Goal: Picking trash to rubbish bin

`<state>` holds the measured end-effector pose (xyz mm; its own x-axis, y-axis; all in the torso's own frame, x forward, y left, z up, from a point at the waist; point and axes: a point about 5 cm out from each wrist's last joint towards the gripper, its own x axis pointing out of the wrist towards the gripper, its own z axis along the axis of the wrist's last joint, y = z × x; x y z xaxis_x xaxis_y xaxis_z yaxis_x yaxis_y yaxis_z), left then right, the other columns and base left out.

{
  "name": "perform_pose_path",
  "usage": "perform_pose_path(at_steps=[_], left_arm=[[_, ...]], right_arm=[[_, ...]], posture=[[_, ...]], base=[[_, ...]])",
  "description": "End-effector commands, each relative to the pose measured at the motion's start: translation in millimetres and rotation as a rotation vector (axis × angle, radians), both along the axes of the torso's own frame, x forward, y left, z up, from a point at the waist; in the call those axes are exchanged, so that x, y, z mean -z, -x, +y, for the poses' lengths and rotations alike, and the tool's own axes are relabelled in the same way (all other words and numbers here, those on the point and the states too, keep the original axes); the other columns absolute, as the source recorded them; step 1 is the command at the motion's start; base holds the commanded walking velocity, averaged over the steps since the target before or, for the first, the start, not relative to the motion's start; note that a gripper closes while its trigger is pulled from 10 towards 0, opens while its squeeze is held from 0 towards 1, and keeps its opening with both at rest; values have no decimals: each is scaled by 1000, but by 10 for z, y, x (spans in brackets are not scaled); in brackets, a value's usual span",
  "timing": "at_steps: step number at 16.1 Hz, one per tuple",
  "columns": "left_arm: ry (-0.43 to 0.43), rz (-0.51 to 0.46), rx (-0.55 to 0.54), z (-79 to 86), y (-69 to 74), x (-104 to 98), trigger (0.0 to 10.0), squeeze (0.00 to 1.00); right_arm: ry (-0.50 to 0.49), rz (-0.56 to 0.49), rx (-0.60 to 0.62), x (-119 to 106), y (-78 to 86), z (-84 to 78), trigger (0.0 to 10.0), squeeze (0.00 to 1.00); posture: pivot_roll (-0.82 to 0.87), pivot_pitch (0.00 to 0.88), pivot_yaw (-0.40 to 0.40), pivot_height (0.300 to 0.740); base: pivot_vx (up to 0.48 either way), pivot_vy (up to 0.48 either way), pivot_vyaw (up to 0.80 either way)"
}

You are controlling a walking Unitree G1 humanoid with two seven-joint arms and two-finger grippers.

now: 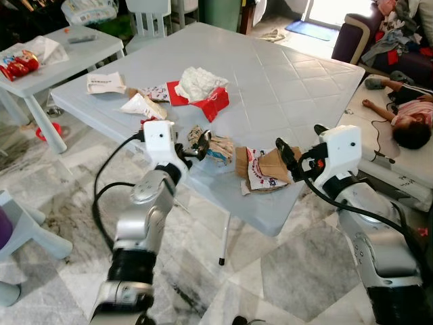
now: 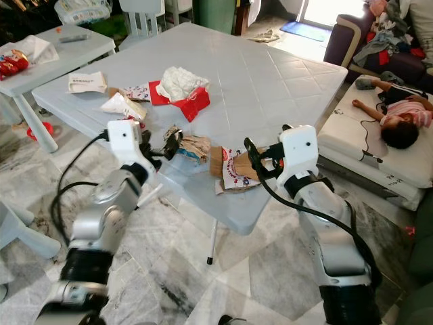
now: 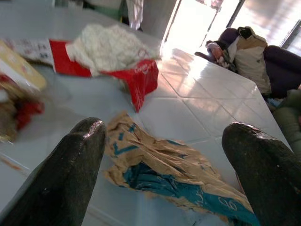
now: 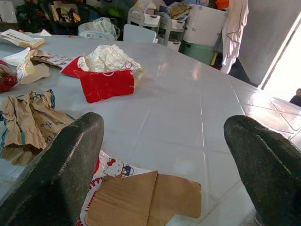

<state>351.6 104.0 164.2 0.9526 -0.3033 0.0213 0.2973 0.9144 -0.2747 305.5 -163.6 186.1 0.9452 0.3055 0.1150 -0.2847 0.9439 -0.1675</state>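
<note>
- Left gripper (image 1: 203, 141): jaws released, straddling a crumpled brown-and-teal paper bag (image 3: 174, 172) at the bench (image 1: 284, 81) near edge.
- Right gripper (image 1: 284, 154): jaws released, over flat cardboard (image 4: 141, 200) with a cartoon-cat print.
- Farther back: red carton (image 4: 104, 84) holding crumpled white paper (image 4: 107, 58).

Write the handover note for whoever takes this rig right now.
Left gripper: open, at the table's near edge, lined up on the crumpled brown-and-teal paper bag.
Right gripper: open, over the flattened cardboard packet.
Further back on the white table: red box with white paper and wrappers.
Done: nothing picked up yet.
Left: grasp each piece and carry it to the rubbish bin.
</note>
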Motion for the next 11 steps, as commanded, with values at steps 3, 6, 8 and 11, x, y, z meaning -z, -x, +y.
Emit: perform_pose_path(at_steps=[3,6,8,11], left_arm=[[146,90,-47,-89,-186,1,10000,0],[92,184,-94,-146,-269,107,10000,0],[92,279,-100,-192,-304,237,10000,0],[87,299,-93,-215,-312,288,7686,0]], right_arm=[[18,-13,-12,-70,90,2,10000,0],[19,-9,-17,-73,109,14,10000,0],[22,-9,-33,-86,120,57,10000,0],[25,-11,-38,-95,129,72,10000,0]], posture=[[-3,115,-46,740],[-6,109,-50,740],[-8,108,-52,740],[-8,108,-52,740]], base=[[0,0,0],[0,0,0],[0,0,0],[0,0,0]])
